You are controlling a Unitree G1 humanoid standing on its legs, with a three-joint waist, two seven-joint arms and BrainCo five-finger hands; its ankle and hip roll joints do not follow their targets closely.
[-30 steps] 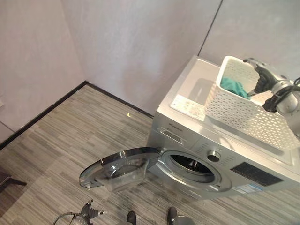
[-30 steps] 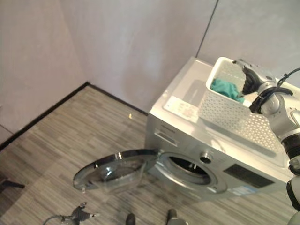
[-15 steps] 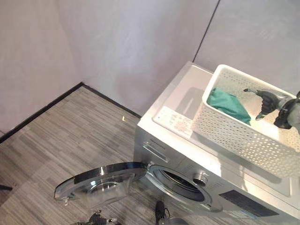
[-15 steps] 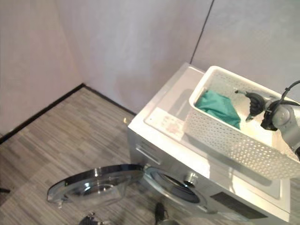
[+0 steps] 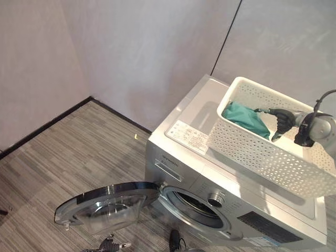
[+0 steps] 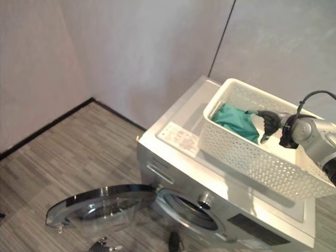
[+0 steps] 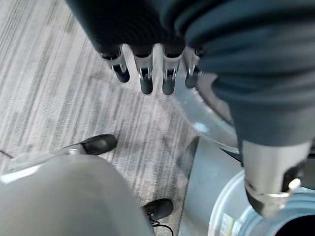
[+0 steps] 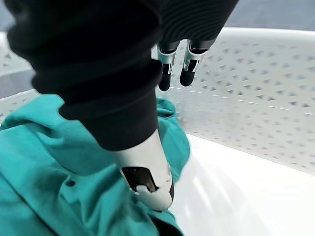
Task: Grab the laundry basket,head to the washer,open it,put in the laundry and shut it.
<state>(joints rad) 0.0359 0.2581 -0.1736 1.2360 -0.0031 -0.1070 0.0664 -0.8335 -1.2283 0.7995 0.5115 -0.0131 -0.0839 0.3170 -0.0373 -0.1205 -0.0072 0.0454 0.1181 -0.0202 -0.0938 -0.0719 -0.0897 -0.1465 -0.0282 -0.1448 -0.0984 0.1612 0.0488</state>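
Note:
A white perforated laundry basket [image 5: 262, 152] stands on top of the silver washer [image 5: 202, 113]. A teal cloth [image 5: 242, 116] lies bunched in the basket's far left end. My right hand [image 5: 282, 119] is inside the basket, just right of the cloth. It is open, with its fingers [image 8: 170, 69] straight and its thumb [image 8: 147, 167] hanging over the teal cloth [image 8: 39, 162], holding nothing. The washer's round door [image 5: 107, 202] is swung wide open to the left, baring the drum opening [image 5: 197, 206]. My left hand [image 7: 143, 73] hangs open over the floor beside the door's rim [image 7: 206, 108].
The washer stands against a grey wall [image 5: 147, 47] near a corner with a black skirting [image 5: 47, 123]. Striped grey floor [image 5: 63, 157] spreads to the left and front. The open door juts out low over that floor. A small yellow scrap [image 5: 135, 136] lies by the wall.
The camera has shifted, so the washer sits differently in view. My right hand has moved from the basket's far rim down into the basket, toward the teal cloth.

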